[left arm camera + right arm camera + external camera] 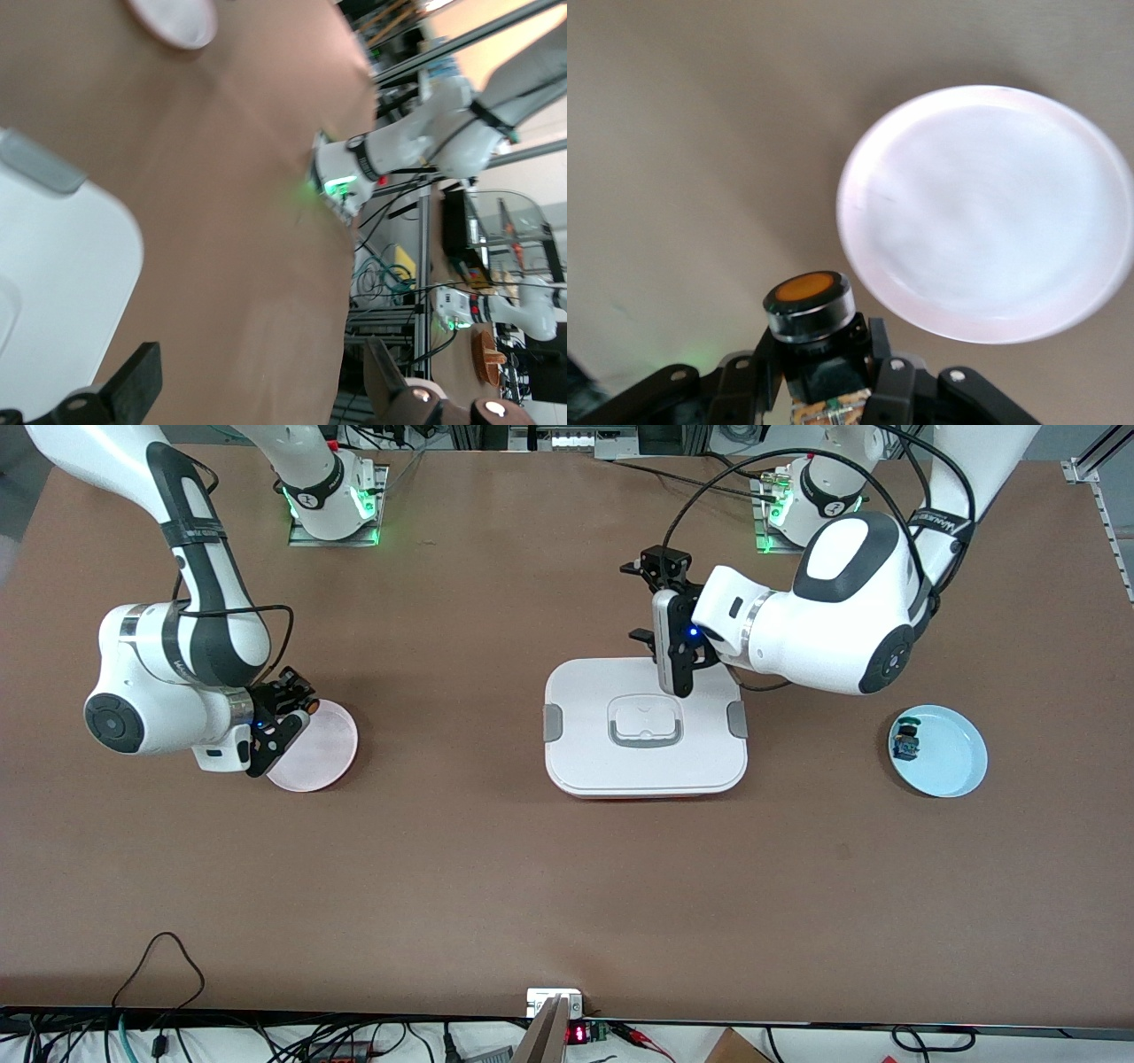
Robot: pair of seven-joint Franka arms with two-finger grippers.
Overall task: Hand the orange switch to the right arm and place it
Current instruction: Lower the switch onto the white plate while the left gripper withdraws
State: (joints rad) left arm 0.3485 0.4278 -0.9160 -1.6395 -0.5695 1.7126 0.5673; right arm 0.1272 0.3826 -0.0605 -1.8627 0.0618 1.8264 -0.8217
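Right gripper [824,390] clenches the tiny black orange-faced switch [808,305] beside the pink round plate [983,212].
Light, rigid, slippery; pinch its boxy body. Left gripper [651,607] moves, released, over the white lidded box [645,729].

We note the following colours. The worktop [461,886] is plain matte brown. The orange switch [811,305] has an orange face ringed in black and silver on a black body. The plate [323,748] beside it is pale pink. The lidded box [645,731] is white with grey clips and a red base edge. The dish [952,753] is light blue; the part [906,741] in it is black with blue-green. Both arms are white and black.
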